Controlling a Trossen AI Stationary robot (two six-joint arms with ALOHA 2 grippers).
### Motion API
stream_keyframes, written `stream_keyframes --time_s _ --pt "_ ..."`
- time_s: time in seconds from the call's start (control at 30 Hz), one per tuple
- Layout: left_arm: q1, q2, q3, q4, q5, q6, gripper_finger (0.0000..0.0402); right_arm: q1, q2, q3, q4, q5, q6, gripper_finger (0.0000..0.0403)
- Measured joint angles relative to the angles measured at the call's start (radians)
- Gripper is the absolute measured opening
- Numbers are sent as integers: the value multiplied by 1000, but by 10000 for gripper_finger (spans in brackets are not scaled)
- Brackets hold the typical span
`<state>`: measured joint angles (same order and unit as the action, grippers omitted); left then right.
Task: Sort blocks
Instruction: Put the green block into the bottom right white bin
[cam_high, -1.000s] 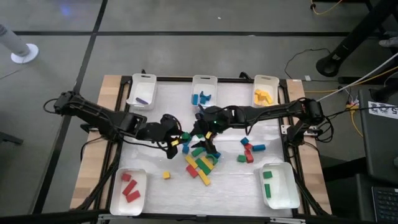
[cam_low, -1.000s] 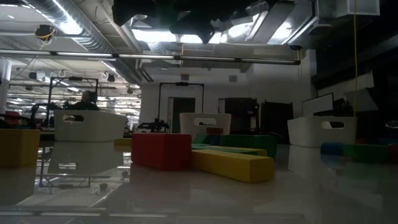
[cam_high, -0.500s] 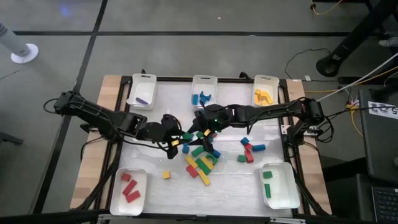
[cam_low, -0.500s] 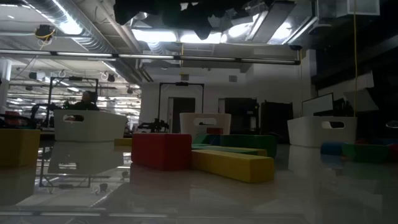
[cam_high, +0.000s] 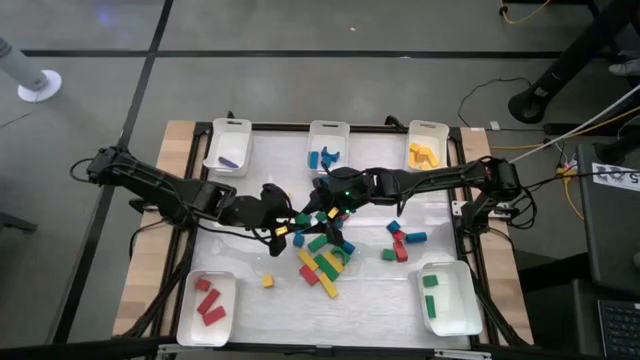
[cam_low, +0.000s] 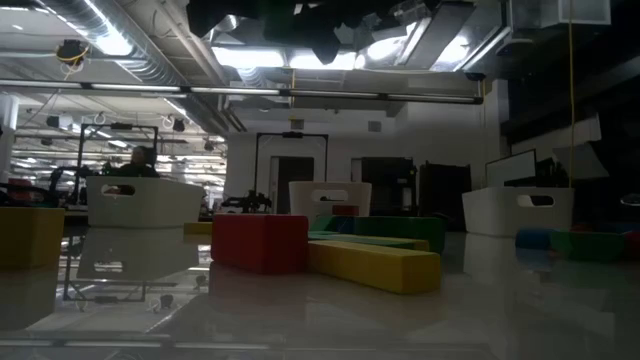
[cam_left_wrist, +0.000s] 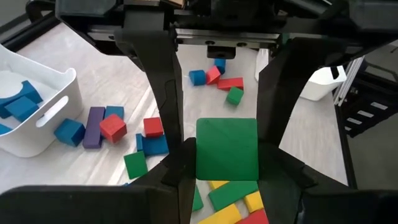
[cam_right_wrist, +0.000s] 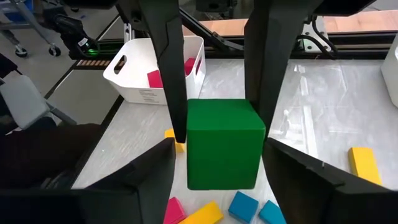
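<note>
Over the table's middle my two grippers face each other, each shut on a green block. My left gripper (cam_high: 294, 222) reaches in from the left with a green block (cam_left_wrist: 227, 149) between its fingers. My right gripper (cam_high: 323, 215) comes in from the right and carries a bigger green cube (cam_right_wrist: 224, 146). Under them a heap of loose yellow, green, red and blue blocks (cam_high: 322, 262) lies on the white table top. In the low view both grippers are only dark shapes at the top edge. My left gripper pinches the green block by two opposite sides (cam_left_wrist: 201, 155) between its two fingers. The fingers slant downward from the table's left. The block is lifted clear, with the loose blocks on the table showing below it. My right gripper pinches the green cube by two opposite side faces (cam_right_wrist: 194, 146) between its two fingers. The fingers slant downward from the table's right. The cube sits upright in the hold, clear of the table.
White trays stand along the far edge, with a purple block (cam_high: 228, 147), blue blocks (cam_high: 327, 145) and yellow blocks (cam_high: 427, 147). Near-edge trays hold red (cam_high: 207, 305) and green blocks (cam_high: 447, 298). Red, blue and green blocks (cam_high: 400, 242) lie right of centre, and a yellow cube (cam_high: 267, 281) lies apart.
</note>
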<state>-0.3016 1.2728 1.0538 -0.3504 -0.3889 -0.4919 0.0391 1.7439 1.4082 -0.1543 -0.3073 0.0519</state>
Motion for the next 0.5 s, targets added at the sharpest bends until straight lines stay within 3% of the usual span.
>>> stream_keyframes --time_s 0.33,0.5 --pt "0 0 0 -1 -1 43 125 0 0 0 -2 -1 0 139" --pt "0 0 0 -1 -1 62 125 0 0 0 -2 0 -1 132"
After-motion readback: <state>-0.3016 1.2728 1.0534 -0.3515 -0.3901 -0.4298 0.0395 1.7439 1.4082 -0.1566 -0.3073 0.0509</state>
